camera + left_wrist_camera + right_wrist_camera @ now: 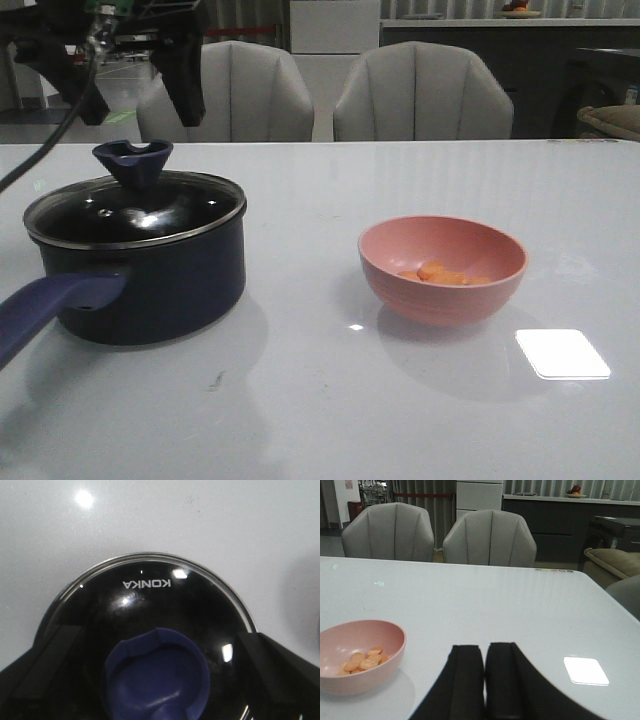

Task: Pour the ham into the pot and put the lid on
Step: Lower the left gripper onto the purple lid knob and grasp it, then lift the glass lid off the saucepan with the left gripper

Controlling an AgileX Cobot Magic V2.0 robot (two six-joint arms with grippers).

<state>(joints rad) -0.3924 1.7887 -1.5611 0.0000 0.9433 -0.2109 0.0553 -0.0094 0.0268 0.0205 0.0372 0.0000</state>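
The dark pot (150, 280) stands at the table's left, its purple-blue handle (50, 305) pointing toward the front edge. The glass lid (135, 205) sits on it, with the blue knob (133, 160) on top. My left gripper (135, 100) hangs open just above the knob (155, 677), a finger (50, 665) out on either side and nothing held. To the right, a pink bowl (442, 270) holds the orange ham chunks (440, 273). My right gripper (484, 647) is partly open and empty, low over the table to the right of the bowl (357, 655). It is out of the front view.
Two grey chairs (420, 95) stand behind the table's far edge. A black cable (60, 125) droops from the left arm over the table's left side. A bright window reflection (562, 353) lies on the white tabletop near the bowl.
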